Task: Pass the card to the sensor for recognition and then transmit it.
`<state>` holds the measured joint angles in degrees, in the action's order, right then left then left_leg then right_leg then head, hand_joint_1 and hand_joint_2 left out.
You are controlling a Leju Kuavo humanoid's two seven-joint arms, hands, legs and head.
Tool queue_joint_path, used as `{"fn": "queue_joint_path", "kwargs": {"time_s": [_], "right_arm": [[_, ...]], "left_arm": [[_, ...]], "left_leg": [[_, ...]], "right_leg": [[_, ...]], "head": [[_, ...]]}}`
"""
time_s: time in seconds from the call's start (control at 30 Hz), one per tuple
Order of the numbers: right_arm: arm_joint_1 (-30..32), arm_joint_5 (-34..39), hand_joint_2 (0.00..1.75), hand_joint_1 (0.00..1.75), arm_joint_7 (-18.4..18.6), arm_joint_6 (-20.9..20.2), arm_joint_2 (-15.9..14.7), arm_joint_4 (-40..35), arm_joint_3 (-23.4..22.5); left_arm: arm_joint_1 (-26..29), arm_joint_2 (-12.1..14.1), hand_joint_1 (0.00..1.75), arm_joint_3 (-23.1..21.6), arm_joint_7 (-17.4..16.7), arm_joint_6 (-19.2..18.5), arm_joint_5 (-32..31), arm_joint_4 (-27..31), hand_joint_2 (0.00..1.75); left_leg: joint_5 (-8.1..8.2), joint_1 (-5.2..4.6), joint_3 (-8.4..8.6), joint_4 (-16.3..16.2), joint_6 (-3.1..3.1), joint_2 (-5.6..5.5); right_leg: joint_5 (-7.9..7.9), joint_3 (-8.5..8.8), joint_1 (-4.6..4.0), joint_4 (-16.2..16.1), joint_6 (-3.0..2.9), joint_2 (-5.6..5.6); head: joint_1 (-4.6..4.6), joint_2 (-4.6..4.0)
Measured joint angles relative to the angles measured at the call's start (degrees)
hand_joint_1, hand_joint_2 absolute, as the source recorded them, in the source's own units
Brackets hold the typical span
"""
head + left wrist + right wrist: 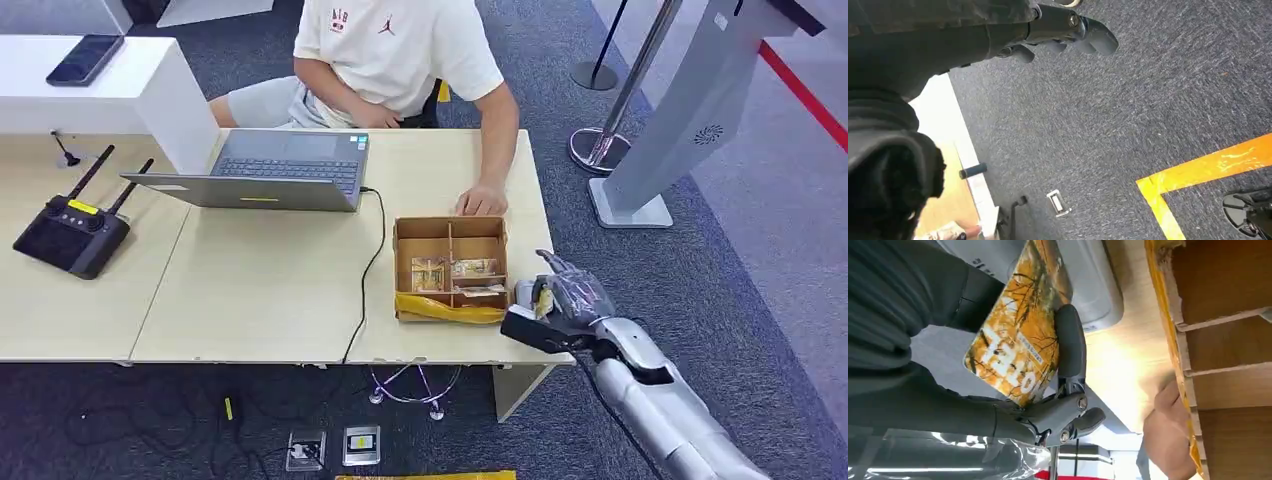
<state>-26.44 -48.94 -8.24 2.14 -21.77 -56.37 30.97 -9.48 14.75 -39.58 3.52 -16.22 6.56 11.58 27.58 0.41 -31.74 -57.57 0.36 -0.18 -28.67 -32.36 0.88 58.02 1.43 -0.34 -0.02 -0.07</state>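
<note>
Your right hand point(560, 300) gripped the card point(1015, 347), a finger point(1070, 347) pressed along its edge, just beside the cardboard box point(450, 265) at the table's near corner. The black block under the hand may have been the sensor; the view was too poor to say. Your left hand point(1048, 30) hung over the carpet, fingers apart and holding nothing.

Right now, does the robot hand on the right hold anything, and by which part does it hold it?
Yes. The right robot hand holds a flat orange-yellow printed card, with a dark finger pressed along one long edge.
</note>
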Motion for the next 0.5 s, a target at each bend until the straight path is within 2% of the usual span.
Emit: {"fn": "queue_joint_path", "kwargs": {"time_s": [0.03, 0.5], "right_arm": [[-0.1, 0.1, 1.75, 1.69, 0.0, 0.1, 0.1, 0.2, 0.0], [-0.4, 1.2, 1.75, 1.71, -0.2, 1.4, 1.0, 2.3, 0.0]], "left_arm": [[0.0, 0.0, 0.00, 0.0, 0.0, 0.0, -0.1, 0.0, 0.00], [0.0, 0.0, 0.00, 0.0, 0.0, 0.0, -0.7, 0.0, 0.00]], "left_leg": [[0.00, 0.00, 0.00, 0.0, 0.00, 0.00], [0.00, 0.00, 0.05, 0.0, 0.00, 0.01]], "right_leg": [[0.00, 0.00, 0.00, 0.0, 0.00, 0.00], [0.00, 0.03, 0.00, 0.0, 0.00, 0.03]], "head": [[0.00, 0.00], [0.00, 0.00]]}}
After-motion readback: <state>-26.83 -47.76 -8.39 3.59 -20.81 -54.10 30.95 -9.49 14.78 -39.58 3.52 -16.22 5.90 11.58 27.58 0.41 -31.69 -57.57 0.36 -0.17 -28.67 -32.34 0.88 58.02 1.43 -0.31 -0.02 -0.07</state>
